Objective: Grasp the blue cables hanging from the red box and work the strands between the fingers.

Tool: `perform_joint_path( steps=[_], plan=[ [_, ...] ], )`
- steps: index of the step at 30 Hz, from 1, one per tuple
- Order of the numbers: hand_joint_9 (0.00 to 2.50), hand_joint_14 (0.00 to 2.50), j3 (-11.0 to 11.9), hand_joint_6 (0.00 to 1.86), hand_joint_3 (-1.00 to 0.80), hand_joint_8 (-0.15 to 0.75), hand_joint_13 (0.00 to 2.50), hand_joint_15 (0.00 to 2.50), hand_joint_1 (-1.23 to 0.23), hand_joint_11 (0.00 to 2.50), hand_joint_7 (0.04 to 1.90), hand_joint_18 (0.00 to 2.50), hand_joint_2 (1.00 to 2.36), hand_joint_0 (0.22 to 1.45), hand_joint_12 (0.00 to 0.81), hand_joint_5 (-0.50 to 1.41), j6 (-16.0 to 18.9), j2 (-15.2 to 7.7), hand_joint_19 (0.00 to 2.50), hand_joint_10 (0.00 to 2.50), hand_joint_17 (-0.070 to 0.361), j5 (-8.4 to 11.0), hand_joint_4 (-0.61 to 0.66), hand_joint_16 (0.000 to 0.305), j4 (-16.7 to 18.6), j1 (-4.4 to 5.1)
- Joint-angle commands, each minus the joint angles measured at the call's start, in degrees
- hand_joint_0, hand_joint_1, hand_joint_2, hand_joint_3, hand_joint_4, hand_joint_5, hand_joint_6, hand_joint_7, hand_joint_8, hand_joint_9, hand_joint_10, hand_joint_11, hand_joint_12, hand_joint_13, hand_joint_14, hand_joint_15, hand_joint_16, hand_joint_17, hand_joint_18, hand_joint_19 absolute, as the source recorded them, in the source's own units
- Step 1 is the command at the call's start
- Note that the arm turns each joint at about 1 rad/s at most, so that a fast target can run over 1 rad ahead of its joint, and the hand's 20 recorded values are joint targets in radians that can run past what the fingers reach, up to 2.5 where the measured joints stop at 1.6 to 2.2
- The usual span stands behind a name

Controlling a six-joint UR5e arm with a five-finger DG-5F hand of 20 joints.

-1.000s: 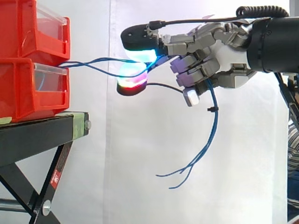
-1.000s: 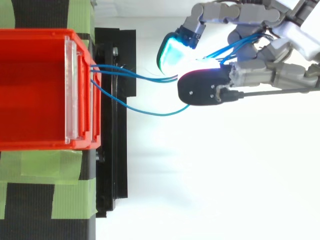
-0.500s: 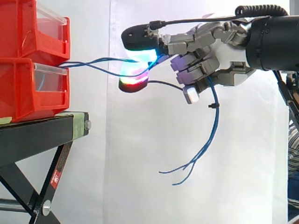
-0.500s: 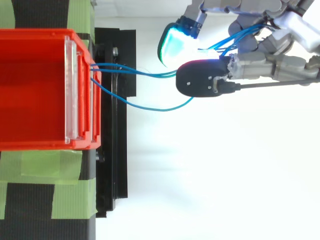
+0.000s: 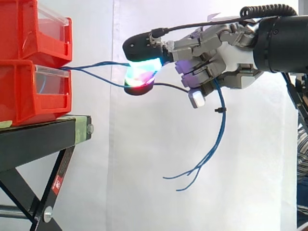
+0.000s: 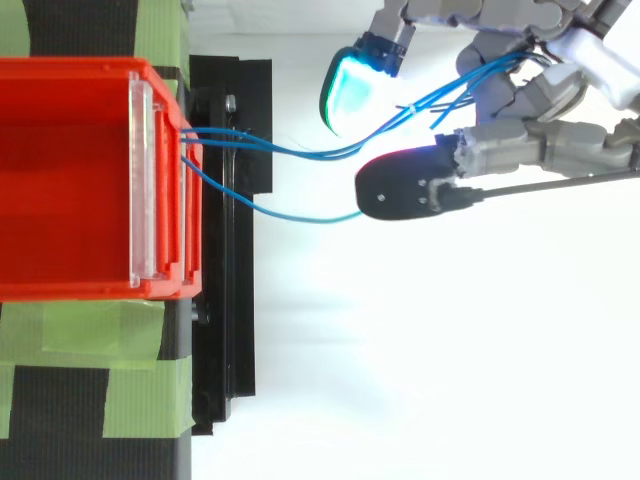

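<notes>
Strands in play: thin blue cables (image 5: 223,125) run from the stacked red plastic bins (image 5: 19,96) at the frame's left, across the middle, into the grey robot hand (image 5: 216,62) at upper right, with loose ends dangling below it. Fingers curl round them, glowing pads (image 5: 141,73) pinching near centre. Best bet: roll the pads gently, no tugging rightward. One lower strand possibly sits outside the pinch.

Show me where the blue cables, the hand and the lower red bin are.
hand (image 5: 230,60): side view, its palm.
blue cables (image 5: 223,126): side view, the loose hanging stretch.
lower red bin (image 5: 21,96): side view, its side wall.
</notes>
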Motion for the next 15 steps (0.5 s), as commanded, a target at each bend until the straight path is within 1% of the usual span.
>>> perform_joint_path(
  steps=[1,2,3,5,8,11,12,13,14,15],
  plan=[
    [1.78,2.5,0.0,0.0,-0.39,0.532,1.96,1.71,-0.65,2.5,1.43,2.5,1.01,0.92,0.684,0.37,-0.08,-0.03,0.6,2.5,0.182,-0.14,0.29,0.243,0.08,0.08],
    [1.78,2.5,0.0,0.0,-0.46,0.532,1.96,1.71,-0.63,2.5,1.43,2.5,1.01,0.87,0.684,0.36,-0.08,-0.03,0.6,2.5,0.182,-0.14,0.28,0.243,0.08,0.08],
    [1.78,2.5,0.0,0.0,-0.48,0.532,1.96,1.71,-0.63,2.5,1.42,2.5,1.01,0.86,0.684,0.36,-0.08,-0.03,0.6,2.5,0.182,-0.14,0.28,0.243,0.08,-0.01],
    [1.78,2.5,0.0,0.0,-0.61,0.532,1.96,1.71,-0.61,2.5,1.43,2.5,1.01,0.8,0.684,0.34,-0.08,-0.03,0.6,2.5,0.182,-0.23,0.28,0.243,0.08,-0.01],
    [1.78,2.5,0.0,0.0,-0.74,0.532,1.96,1.71,-0.6,2.5,1.42,2.5,1.01,0.77,0.684,0.34,-0.08,-0.03,0.6,2.5,0.182,-0.23,0.29,0.243,-0.01,-0.01],
    [1.78,2.5,0.0,0.0,-0.74,0.532,1.96,1.71,-0.6,2.5,1.41,2.5,1.01,0.77,0.684,0.34,-0.08,-0.03,0.6,2.5,0.182,-0.23,0.29,0.243,-0.01,-0.01],
    [1.78,2.5,0.0,0.0,-0.71,0.532,1.96,1.71,-0.62,2.5,1.41,2.5,1.01,0.79,0.684,0.34,-0.08,-0.03,0.6,2.5,0.182,-0.23,0.29,0.243,0.08,-0.01],
    [1.78,2.5,0.0,0.0,-0.64,0.532,1.96,1.71,-0.63,2.5,1.41,2.5,1.01,0.83,0.684,0.34,-0.08,0.06,0.6,2.5,0.182,-0.23,0.28,0.243,0.08,-0.01],
    [1.78,2.5,0.0,0.0,-0.53,0.532,1.96,1.71,-0.65,2.5,1.41,2.5,1.02,0.88,0.684,0.34,-0.08,-0.03,0.6,2.5,0.182,-0.23,0.27,0.243,0.08,-0.1],
    [1.78,2.5,0.0,0.0,-0.48,0.532,1.96,1.71,-0.66,2.5,1.41,2.5,1.02,0.9,0.684,0.35,-0.08,-0.03,0.6,2.5,0.182,-0.23,0.27,0.243,0.17,-0.1]
  ],
)
